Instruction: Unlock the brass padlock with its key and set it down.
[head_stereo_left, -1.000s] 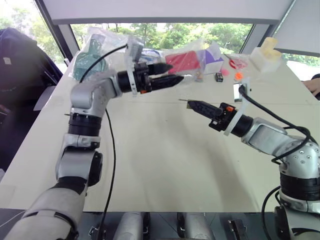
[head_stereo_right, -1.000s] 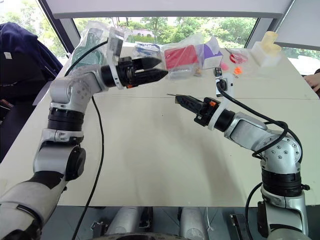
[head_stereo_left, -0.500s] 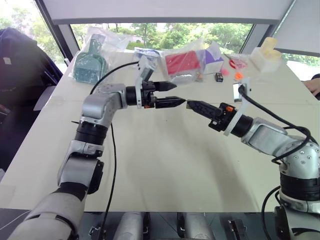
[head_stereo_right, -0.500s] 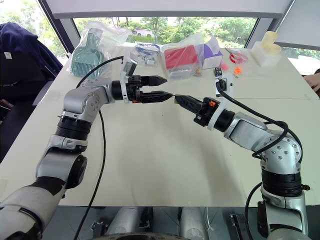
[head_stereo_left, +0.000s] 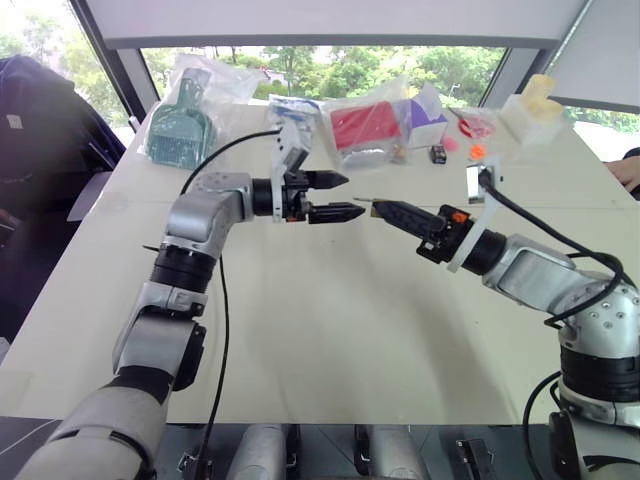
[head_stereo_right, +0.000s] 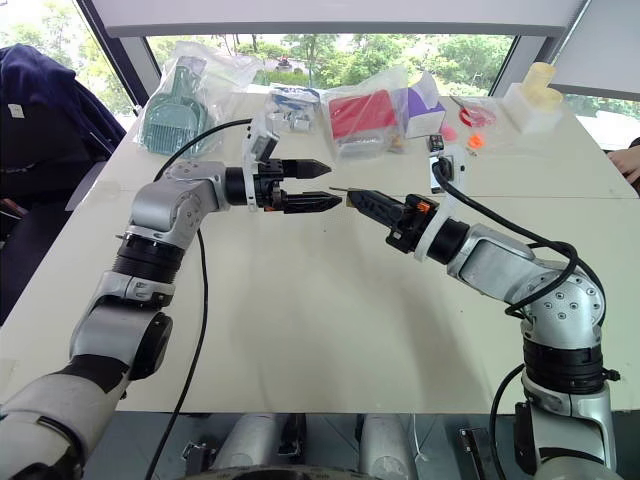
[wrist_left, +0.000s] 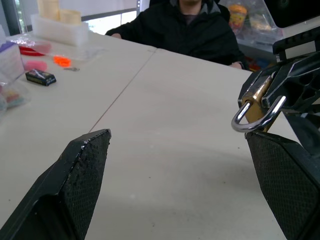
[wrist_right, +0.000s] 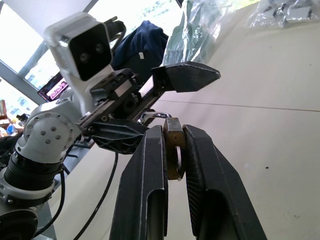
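Padlock (wrist_right: 174, 145) sits pinched between the two black fingers of the right gripper (head_stereo_left: 385, 209), held up above the table (head_stereo_left: 330, 330) near its middle. Along the far edge lie clear plastic bags: one with a green brush-like tool (head_stereo_left: 180, 130), one with a red box (head_stereo_left: 366, 124), beside a purple-and-white carton (head_stereo_left: 428, 120). Further to the right there are small pink and orange bits (head_stereo_left: 470, 150), a little black block (head_stereo_left: 438, 154) and a pale foam block (head_stereo_left: 532, 112). A person in a dark jacket (wrist_left: 192, 27) sits at the table's side. Only the padlock's shackle lies between the two grippers, and the tabletop under them is bare.

The table is smooth, matte, off-white, with a fine seam running across it. The padlock's body is yellow brass, flat-sided and squarish; its shackle (wrist_left: 250, 122) is a thin, shiny silver loop curving out past the right fingertips. The gripper pads are black with a fine cross-hatched grain and taper to blunt points.

The left gripper (head_stereo_left: 350, 196) stands wide open, pointing sideways at the right one, tips just short of it. In the left wrist view the shackle hangs just above one left finger (wrist_left: 285, 175), the other finger (wrist_left: 82, 170) well apart. I cannot make out the key.
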